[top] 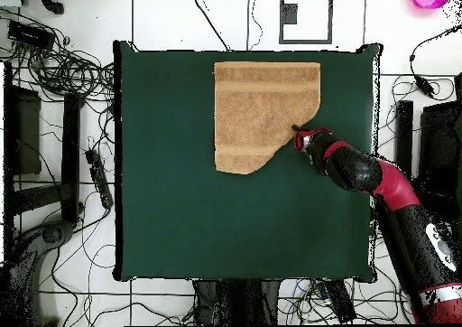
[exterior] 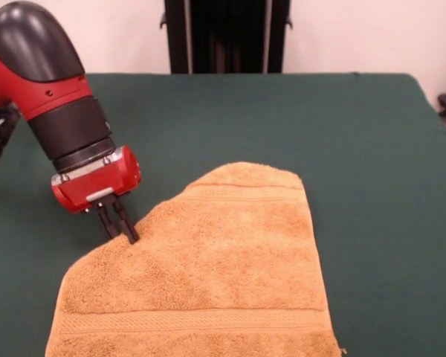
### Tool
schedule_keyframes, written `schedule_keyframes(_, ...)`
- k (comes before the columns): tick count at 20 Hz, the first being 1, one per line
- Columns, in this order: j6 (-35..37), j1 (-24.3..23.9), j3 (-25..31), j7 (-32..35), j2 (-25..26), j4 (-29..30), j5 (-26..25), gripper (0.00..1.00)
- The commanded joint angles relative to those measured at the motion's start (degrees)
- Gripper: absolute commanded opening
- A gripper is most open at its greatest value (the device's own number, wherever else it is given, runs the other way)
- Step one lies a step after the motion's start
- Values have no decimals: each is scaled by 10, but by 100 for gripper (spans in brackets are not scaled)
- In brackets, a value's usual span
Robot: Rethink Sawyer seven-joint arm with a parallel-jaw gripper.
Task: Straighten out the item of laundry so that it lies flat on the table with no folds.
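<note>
At the towel (exterior: pixel 208 275) – its folded diagonal edge, pincer (exterior: pixel 121 225) tips nearly together, seemingly pinching cloth, table (exterior: pixel 372 149) beneath.

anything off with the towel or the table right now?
Yes: the towel is not square. One corner is missing from its outline, apparently folded under, leaving a slanted edge where the gripper touches, fingers close together. The table looks fine otherwise.

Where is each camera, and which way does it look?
Front view: sits across the table, facing the robot; shows the red arm and its tool at the towel.
Overhead view: hangs above, looking straight down; shows the arm reaching to the towel.
Both show the towel, table and tool.
</note>
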Motion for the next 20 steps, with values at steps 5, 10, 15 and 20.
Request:
schedule_keyframes(5,80,150,-190,67,-67,-73,-59,0)
schedule_keyframes(10,139,223,-269,96,-107,-101,-56,0)
schedule_keyframes(15,172,272,-318,95,-103,-133,-46,0)
schedule_keyframes(20,220,326,-379,110,-101,-167,-49,0)
